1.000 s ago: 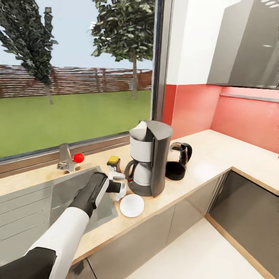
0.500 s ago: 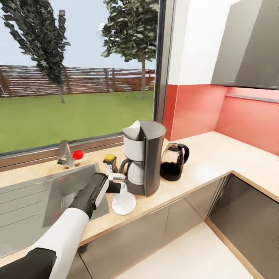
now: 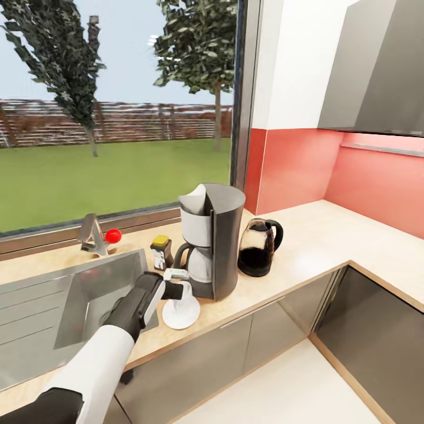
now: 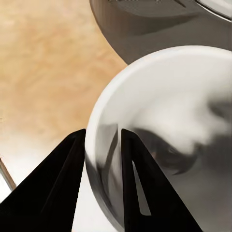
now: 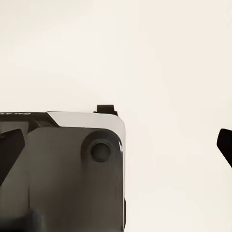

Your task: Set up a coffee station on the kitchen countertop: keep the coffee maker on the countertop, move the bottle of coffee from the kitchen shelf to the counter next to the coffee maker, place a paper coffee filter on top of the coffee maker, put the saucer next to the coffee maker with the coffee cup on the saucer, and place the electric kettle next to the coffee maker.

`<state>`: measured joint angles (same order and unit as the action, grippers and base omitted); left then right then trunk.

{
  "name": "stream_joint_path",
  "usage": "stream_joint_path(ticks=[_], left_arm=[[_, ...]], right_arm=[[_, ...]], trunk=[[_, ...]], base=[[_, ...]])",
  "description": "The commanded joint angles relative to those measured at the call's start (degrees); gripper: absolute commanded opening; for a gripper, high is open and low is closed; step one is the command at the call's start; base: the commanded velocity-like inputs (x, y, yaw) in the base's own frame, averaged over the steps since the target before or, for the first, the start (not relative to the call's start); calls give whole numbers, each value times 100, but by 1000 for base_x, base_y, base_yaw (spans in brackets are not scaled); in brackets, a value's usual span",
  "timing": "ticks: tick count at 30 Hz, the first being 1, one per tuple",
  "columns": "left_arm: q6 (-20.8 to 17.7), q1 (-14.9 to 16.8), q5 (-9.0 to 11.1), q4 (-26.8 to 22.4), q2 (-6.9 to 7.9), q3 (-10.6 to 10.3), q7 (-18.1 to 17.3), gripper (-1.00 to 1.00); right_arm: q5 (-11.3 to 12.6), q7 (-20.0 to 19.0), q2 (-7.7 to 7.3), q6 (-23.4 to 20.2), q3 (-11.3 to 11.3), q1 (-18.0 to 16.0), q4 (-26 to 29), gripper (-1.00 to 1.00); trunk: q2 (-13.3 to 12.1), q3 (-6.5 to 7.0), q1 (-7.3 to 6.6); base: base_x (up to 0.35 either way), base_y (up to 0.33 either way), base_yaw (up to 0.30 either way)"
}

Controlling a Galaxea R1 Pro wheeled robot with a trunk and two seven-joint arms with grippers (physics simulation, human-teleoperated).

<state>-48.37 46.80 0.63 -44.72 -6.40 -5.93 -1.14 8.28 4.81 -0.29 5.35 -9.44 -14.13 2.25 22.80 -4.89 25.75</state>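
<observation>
Arm: left black-and-white arm is reaching toward 1 o'clock, low over the beige countertop (image 3: pixel 306 247).
Left gripper (image 3: pixel 181 288): fingers (image 4: pixel 63 188) are pinching the white ceramic coffee cup (image 4: pixel 169 140) by its wall.
Cup: sitting over the round white saucer (image 3: pixel 181 314).
Surroundings: grey drip coffee maker (image 3: pixel 213 247) is standing just beside the cup at 1 o'clock; dark glass electric kettle (image 3: pixel 257 247) is standing beyond.
Right gripper: cannot tell.

Saucer (image 3: pixel 181 314) partly behind cup (image 3: pixel 185 291); cup rim (image 4: pixel 159 121) cut off by wrist view's edge.
</observation>
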Motion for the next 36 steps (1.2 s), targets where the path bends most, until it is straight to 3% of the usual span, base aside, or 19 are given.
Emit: stream_joint_path(ticks=[1, 22, 36], left_arm=[[-25, 5, 6, -12, 6, -4, -8, -100], [-50, 4, 8, -72, 25, -29, -18, -100], [-41, 4, 0, -72, 25, -13, -10, -100]], right_arm=[[60, 11, -2, 18, -50, -5, -3, 100], [68, 11, 3, 10, -50, -7, -6, 100], [68, 11, 9, 10, -42, -5, 1, 100]], trunk=[[13, -13, 3], [13, 103, 3], [13, 110, 3]], base=[[0, 0, 0], [0, 0, 0], [-75, -23, 8]])
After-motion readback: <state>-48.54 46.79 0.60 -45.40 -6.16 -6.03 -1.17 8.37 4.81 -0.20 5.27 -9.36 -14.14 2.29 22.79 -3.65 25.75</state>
